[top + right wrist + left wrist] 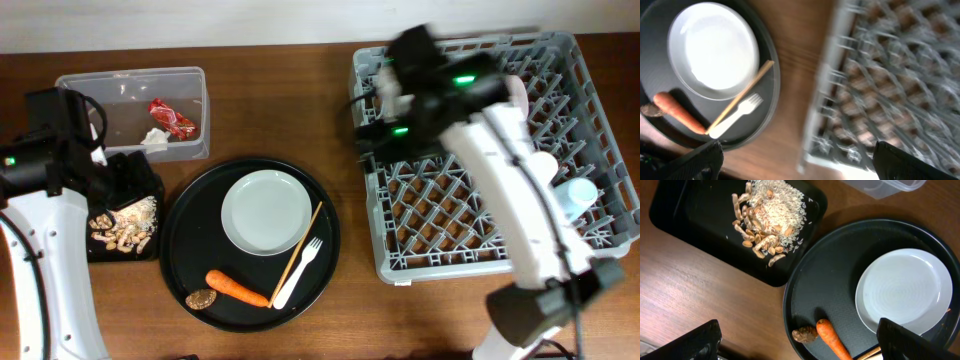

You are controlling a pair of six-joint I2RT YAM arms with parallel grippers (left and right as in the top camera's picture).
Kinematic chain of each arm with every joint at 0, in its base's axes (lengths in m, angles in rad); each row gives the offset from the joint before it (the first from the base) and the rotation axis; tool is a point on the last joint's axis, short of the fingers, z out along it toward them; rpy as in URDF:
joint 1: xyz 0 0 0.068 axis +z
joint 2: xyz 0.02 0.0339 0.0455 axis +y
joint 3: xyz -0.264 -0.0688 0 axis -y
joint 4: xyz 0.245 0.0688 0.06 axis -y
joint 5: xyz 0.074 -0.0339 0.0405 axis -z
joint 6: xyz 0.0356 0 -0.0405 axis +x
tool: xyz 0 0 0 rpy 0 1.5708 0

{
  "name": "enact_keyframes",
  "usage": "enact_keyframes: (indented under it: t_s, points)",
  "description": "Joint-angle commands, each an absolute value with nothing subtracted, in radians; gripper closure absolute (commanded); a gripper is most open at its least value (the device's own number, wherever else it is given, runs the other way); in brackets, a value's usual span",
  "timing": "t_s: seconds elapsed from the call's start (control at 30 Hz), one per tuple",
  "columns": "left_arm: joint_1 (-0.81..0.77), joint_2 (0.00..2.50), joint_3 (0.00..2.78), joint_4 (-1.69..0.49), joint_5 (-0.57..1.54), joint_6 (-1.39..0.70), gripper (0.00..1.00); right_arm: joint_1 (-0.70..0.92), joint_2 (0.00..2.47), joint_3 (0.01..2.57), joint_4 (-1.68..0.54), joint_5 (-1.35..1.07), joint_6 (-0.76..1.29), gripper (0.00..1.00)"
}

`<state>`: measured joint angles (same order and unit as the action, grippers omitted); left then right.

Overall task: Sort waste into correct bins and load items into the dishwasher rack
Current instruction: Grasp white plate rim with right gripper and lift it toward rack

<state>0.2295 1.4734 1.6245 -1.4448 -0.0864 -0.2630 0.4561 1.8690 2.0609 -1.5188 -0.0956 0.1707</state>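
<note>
We are holding our left fingers (690,342) spread above the black tray (685,225) of crumbs (775,210); our right fingers (910,160) are hanging spread and empty over the rack (440,262) edge.

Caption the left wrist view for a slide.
Crumbs on the black tray; plate, carrot and brown disc on round tray.

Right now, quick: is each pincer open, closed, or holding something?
Left pincer: open, holding nothing.
Right pincer: open, holding nothing.
</note>
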Motion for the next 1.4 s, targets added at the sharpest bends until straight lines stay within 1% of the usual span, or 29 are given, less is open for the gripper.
enact_keyframes:
  t_s: [0.0,0.2,0.43,0.5,0.6,0.73,0.8,0.9,0.97,1.03,1.07,1.17,1.33,1.37]
  points:
    - [0.237,1.46,1.614,-1.445,-0.071,-0.284,0.01,0.568,1.972,2.063,-1.466,-0.102,0.218,0.01]
    - [0.237,1.46,1.614,-1.442,-0.071,-0.284,0.01,0.676,2.18,2.063,-1.353,-0.101,0.342,0.01]
    - [0.237,1.46,1.614,-1.442,-0.071,-0.284,0.01,0.7,2.367,2.063,-1.288,-0.102,0.403,0.0]
    - [0.237,1.46,1.614,-1.441,-0.071,-0.284,0.01,0.7,2.4,2.063,-1.282,-0.11,0.405,0.05]
    - [0.237,1.46,1.614,-1.441,-0.071,-0.284,0.01,0.7,2.423,2.063,-1.269,-0.125,0.406,0.08]
    - [0.237,1.46,1.614,-1.441,-0.068,-0.284,0.01,0.7,2.427,2.063,-1.258,-0.125,0.406,0.17]
    - [0.237,1.46,1.614,-1.441,-0.064,-0.284,0.01,0.701,2.427,2.063,-1.258,-0.125,0.407,0.29]
    - [0.237,1.46,1.614,-1.441,-0.064,-0.284,0.01,0.7,2.427,2.063,-1.257,-0.124,0.428,0.39]
    - [0.237,1.46,1.614,-1.441,-0.064,-0.284,0.01,0.7,2.427,2.063,-1.26,-0.124,0.428,0.44]
    - [0.237,1.46,1.614,-1.441,-0.064,-0.284,0.01,0.7,2.426,2.063,-1.275,-0.124,0.428,0.56]
    - [0.237,1.46,1.614,-1.441,-0.064,-0.284,0.01,0.7,2.426,2.063,-1.281,-0.124,0.428,0.59]
    - [0.237,1.46,1.614,-1.441,-0.064,-0.284,0.01,0.7,2.423,2.063,-1.29,-0.124,0.428,0.61]
    - [0.237,1.46,1.614,-1.441,-0.064,-0.284,0.01,0.699,2.4,2.063,-1.294,-0.123,0.429,0.73]
    - [0.237,1.46,1.614,-1.441,-0.064,-0.284,0.01,0.698,2.391,2.065,-1.293,-0.123,0.429,0.77]
